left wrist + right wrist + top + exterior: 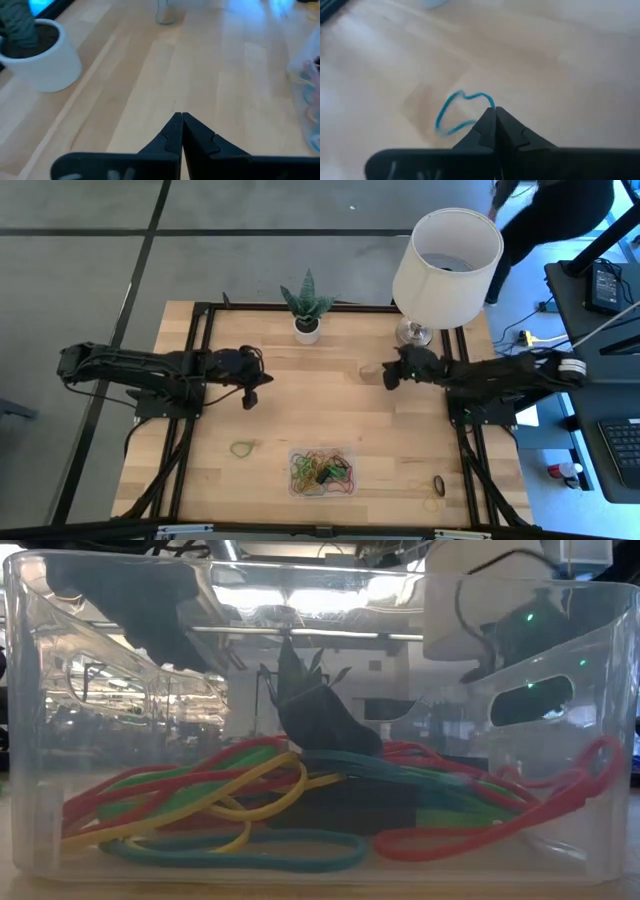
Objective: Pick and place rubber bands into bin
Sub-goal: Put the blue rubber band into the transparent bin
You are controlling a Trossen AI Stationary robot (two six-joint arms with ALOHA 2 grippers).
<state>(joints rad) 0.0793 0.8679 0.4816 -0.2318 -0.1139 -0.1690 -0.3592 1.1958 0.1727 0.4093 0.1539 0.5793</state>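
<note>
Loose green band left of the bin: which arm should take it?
Left. The green rubber band lies near the left claw, on its side of the bin; the right claw is across the table, by the lamp.

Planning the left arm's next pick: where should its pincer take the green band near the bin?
From straight above: open the left pincer and straddle one strand of the green band. It lies flat on the wood as an open loop.

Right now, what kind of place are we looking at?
Probably a lab or office workspace: a wooden table on a black metal frame, a desk with a keyboard beside it, and a long, ceiling-lit room behind the bin.
</note>
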